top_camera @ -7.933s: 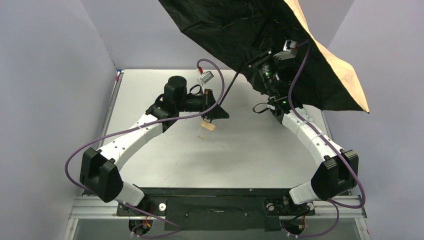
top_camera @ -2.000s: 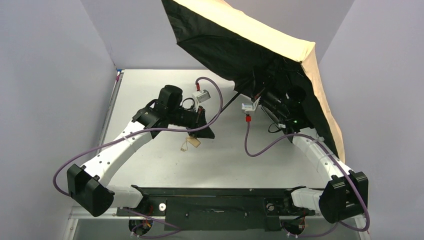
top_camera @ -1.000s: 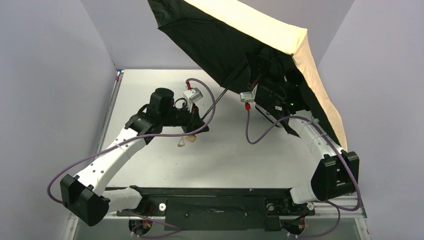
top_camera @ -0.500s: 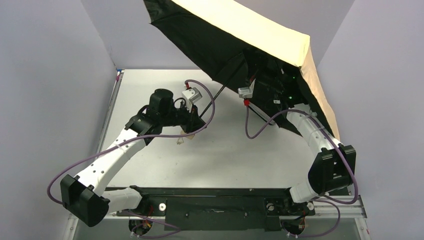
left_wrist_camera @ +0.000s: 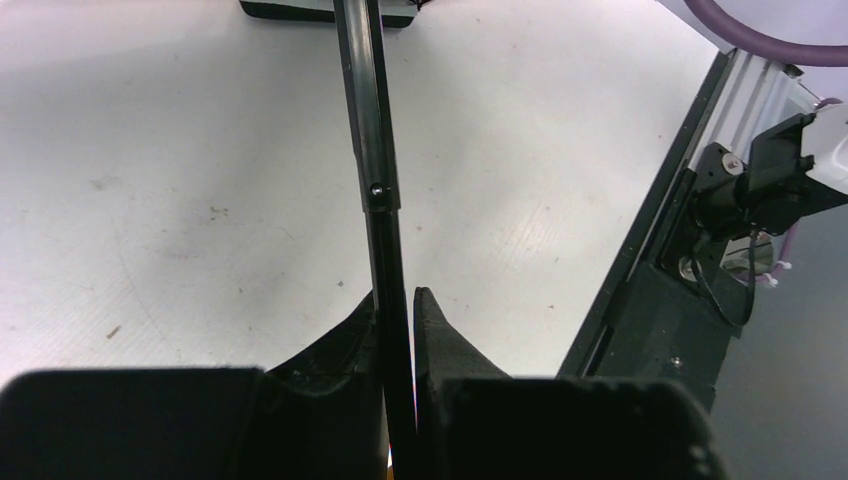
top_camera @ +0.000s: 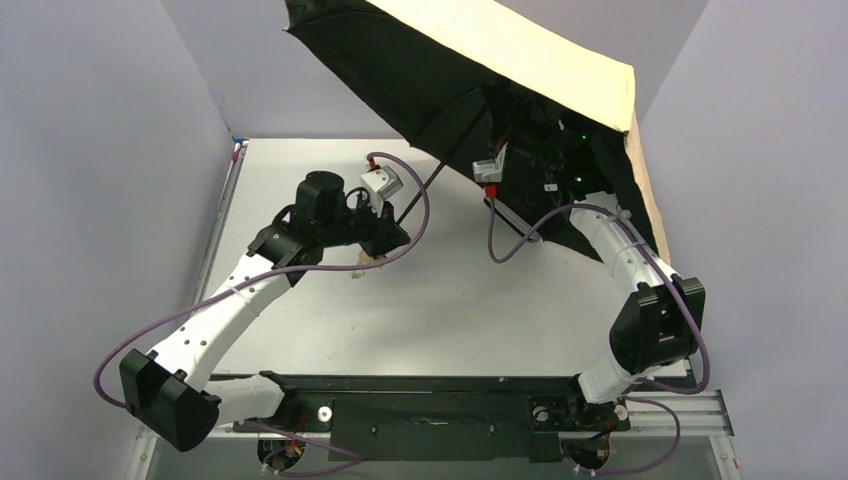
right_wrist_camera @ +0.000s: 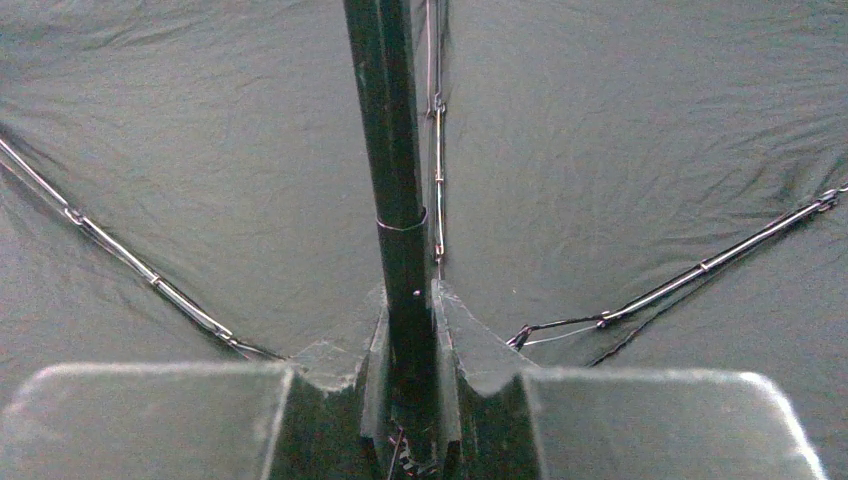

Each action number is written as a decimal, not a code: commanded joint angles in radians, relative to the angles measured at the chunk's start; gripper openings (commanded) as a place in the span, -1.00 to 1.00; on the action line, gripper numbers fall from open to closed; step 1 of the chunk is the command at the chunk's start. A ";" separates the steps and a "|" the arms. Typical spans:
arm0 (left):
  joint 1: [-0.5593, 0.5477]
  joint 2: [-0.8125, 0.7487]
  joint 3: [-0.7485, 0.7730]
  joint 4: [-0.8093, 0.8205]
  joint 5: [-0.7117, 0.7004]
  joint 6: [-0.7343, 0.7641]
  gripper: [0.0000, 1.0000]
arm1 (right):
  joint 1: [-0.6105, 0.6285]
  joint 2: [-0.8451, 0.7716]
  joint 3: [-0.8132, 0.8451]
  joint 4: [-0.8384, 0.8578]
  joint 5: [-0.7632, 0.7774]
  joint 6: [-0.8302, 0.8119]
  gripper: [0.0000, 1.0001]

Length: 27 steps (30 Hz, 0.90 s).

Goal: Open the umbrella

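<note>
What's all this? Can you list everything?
folding umbrella with tan-peach fabric canopy and black underside: one, open, tilted over the far right.
thin black metal shaft: one, black, slanting from the canopy.
small tan handle: one, tan, at the shaft's lower end.
flat white table: one, white, underneath.
purple cables: two, purple, along the arms.
robot arms: two, white-and-black, near edge.
left fingers: one pair, black, shut on the shaft.
right fingers: one pair, black, shut on the shaft under the canopy.

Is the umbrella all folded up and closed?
No, the umbrella is spread wide open in the air above the table, black underneath and tan on top.
</note>
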 commanded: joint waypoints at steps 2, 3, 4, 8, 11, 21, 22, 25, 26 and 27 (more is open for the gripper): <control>-0.032 -0.049 -0.049 -0.596 0.165 0.216 -1.00 | -0.328 0.038 0.207 0.262 1.017 0.111 -0.80; -0.034 -0.039 -0.047 -0.600 0.162 0.225 -1.00 | -0.331 0.041 0.212 0.261 1.021 0.117 -0.80; -0.039 -0.034 -0.044 -0.607 0.155 0.229 -1.00 | -0.339 0.043 0.223 0.259 1.030 0.119 -0.80; -0.053 -0.006 -0.033 -0.632 0.142 0.257 -1.00 | -0.365 0.057 0.257 0.249 1.053 0.138 -0.77; -0.061 0.007 -0.024 -0.650 0.138 0.281 -1.00 | -0.387 0.069 0.272 0.247 1.065 0.140 -0.75; -0.076 0.048 0.005 -0.723 0.103 0.364 -1.00 | -0.432 0.078 0.277 0.254 1.075 0.142 -0.70; -0.078 0.051 0.006 -0.726 0.098 0.371 -1.00 | -0.435 0.079 0.278 0.257 1.075 0.140 -0.70; -0.082 0.063 0.009 -0.737 0.093 0.384 -1.00 | -0.440 0.066 0.245 0.257 1.056 0.141 -0.71; -0.080 0.067 0.010 -0.739 0.096 0.378 -1.00 | -0.433 0.043 0.226 0.265 1.031 0.139 -0.71; -0.079 0.068 0.016 -0.730 0.110 0.369 -1.00 | -0.427 0.029 0.173 0.269 1.014 0.138 -0.71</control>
